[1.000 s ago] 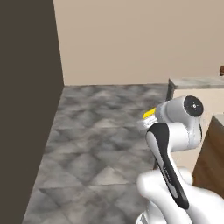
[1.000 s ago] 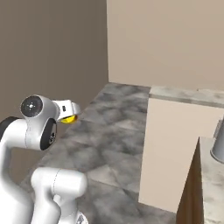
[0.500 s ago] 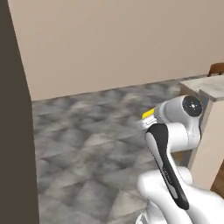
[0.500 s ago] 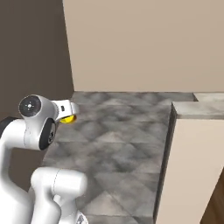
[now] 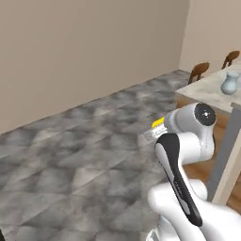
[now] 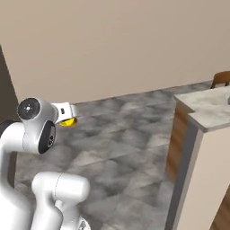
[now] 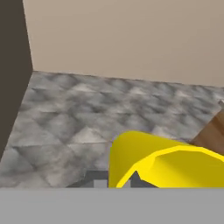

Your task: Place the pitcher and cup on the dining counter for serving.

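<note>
My gripper [image 7: 131, 181] is shut on the yellow cup [image 7: 166, 162], which lies close before the hand camera. From the base the cup [image 5: 159, 122] peeks out beside the arm's wrist, held over the floor; it is also a yellow sliver [image 6: 68, 122] under the hand in the right base view. The pale blue-grey pitcher [image 5: 230, 84] stands upright on the dining counter [image 5: 207, 94] at the far right, well apart from the gripper. The counter's near corner [image 6: 202, 112] shows at the right.
Grey marbled floor [image 5: 84, 155] stretches to a beige wall [image 5: 84, 52]. Wooden chairs [image 5: 199, 71] stand beyond the counter. A dark tall panel [image 7: 13, 87] rises at the left of the hand view.
The whole picture has swung: the camera turned, the dark panel slid off left and the counter with the pitcher came in at the right. The cup stays gripped.
</note>
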